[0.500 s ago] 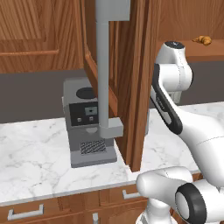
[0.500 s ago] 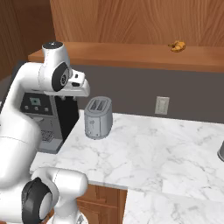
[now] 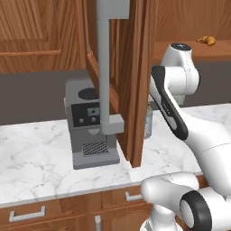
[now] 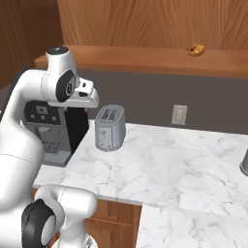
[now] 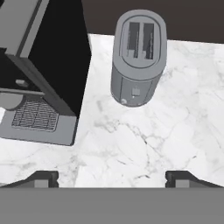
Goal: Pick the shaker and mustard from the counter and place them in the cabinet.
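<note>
One gripper (image 5: 112, 177), seen from the hand camera with its two dark fingertips (image 5: 42, 178) set wide apart and clamped on nothing, hanging over bare marble just in front of the toaster. One counter (image 3: 36, 155), white with grey veins, carrying one silver toaster (image 4: 110, 128) with two slots on top, upright, and one dark coffee machine (image 4: 47, 131) just beside it to the left, apart from it. Small marks on the machine's front panel (image 3: 88, 113), too small to read. One wall cabinet (image 3: 135, 81), its brown door swung out toward the camera, with one long grey bar handle (image 3: 104, 67) running down in front of the coffee machine. One white wall outlet (image 4: 178, 115) behind the counter, to the right of the toaster. One croissant (image 4: 195, 49) lying on the wooden ledge above. One grey thing (image 4: 244, 162) standing on the counter, cut by the right edge of the right base view, well apart from the toaster; shaker or not, cannot tell.
</note>
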Robot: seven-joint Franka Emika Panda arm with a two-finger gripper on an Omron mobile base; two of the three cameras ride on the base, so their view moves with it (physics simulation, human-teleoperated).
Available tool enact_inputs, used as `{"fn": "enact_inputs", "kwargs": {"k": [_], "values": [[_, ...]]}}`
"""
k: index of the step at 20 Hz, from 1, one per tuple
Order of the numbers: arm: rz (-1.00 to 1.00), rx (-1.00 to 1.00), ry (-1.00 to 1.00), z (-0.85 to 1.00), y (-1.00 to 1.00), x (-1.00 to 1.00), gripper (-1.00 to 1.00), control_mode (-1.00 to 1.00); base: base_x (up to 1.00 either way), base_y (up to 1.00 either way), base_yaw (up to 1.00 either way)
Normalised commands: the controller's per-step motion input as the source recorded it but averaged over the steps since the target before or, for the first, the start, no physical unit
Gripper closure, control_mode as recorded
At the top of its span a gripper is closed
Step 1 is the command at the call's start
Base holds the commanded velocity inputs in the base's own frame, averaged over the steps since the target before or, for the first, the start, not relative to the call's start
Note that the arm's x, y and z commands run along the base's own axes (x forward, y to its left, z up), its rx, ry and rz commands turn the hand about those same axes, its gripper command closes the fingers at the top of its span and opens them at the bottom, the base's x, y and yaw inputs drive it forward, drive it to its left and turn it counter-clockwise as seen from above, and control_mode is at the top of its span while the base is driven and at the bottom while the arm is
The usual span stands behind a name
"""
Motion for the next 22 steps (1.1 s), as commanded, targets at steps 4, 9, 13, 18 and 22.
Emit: {"fn": "enact_inputs", "kwargs": {"k": [4, 9, 13, 18, 22], "values": [[0.00, 0.00, 0.00, 0.00, 0.00, 0.00, -1.00, 1.00, -0.52, 0.05, 0.00], [0.00, 0.00, 0.00, 0.00, 0.00, 0.00, -1.00, 1.00, -0.65, 0.04, 0.00], [0.00, 0.00, 0.00, 0.00, 0.00, 0.00, -1.00, 1.00, -0.70, 0.07, -0.05], [0.00, 0.00, 0.00, 0.00, 0.00, 0.00, -1.00, 1.00, -0.70, 0.10, -0.19], [0.00, 0.00, 0.00, 0.00, 0.00, 0.00, -1.00, 1.00, -0.69, 0.11, -0.29]]}}
